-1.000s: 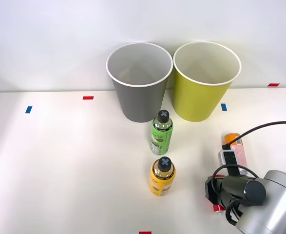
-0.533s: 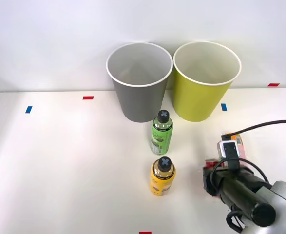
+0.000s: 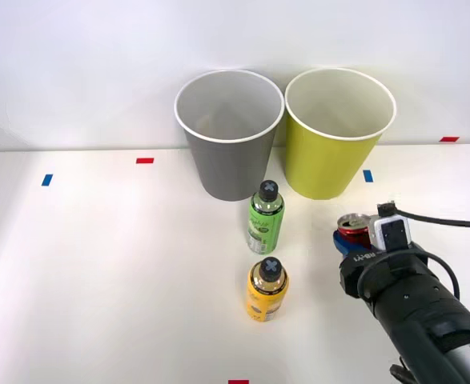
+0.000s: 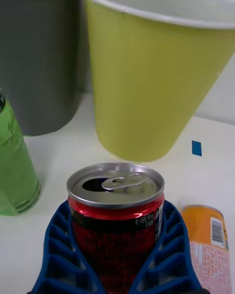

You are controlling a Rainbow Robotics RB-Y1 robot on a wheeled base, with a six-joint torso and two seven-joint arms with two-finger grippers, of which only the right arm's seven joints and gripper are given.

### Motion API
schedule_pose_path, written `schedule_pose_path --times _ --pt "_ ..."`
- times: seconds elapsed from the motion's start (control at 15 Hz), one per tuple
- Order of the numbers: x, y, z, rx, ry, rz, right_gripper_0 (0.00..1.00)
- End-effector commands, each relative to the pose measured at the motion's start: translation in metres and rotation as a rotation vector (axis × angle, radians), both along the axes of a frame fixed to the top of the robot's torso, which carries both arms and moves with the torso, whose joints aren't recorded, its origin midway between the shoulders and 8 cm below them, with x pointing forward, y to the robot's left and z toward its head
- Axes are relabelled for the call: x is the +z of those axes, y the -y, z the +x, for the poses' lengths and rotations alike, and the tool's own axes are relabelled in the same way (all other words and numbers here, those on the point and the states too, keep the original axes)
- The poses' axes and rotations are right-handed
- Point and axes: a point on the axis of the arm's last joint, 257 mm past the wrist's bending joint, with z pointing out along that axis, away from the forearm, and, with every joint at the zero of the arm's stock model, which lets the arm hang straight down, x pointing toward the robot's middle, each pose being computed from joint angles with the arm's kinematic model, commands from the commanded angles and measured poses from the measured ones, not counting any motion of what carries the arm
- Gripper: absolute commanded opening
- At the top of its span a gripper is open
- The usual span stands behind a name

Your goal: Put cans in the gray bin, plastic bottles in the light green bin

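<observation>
The red can [image 4: 115, 210] is held upright between the blue ribbed fingers [image 4: 58, 255] of the right gripper [image 4: 116, 269], which are closed against its two sides; its silver top, with the opening and tab, faces up. In the front view the can [image 3: 352, 226] is seen just ahead of the wrist, towards the right edge of the table [image 3: 98, 280] and in front of the green bin [image 3: 337, 136]. The orange-topped can [image 4: 208, 247] is seen lying on its side on the table just beside the gripper (in the front view it is hidden behind the arm). The gray bin [image 3: 230, 132] is placed at the back edge, with the green bin just beside it on its right. The green bottle [image 3: 267, 217] is stood upright in front of the gap between the bins, and the yellow bottle [image 3: 267, 290] is stood nearer the front edge, apart from it. Both bottles are well to the left of the gripper.
</observation>
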Motion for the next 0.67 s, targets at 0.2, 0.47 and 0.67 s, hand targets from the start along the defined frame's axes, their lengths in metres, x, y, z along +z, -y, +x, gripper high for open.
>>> schedule_pose_path --times 0.2,0.47,0.67 --pt "0.07 -0.018 0.02 0.058 0.189 0.155 0.0" --pt "0.123 -0.036 0.034 0.098 0.29 0.294 0.0" --pt "0.164 -0.063 0.043 0.149 0.338 0.408 0.0"
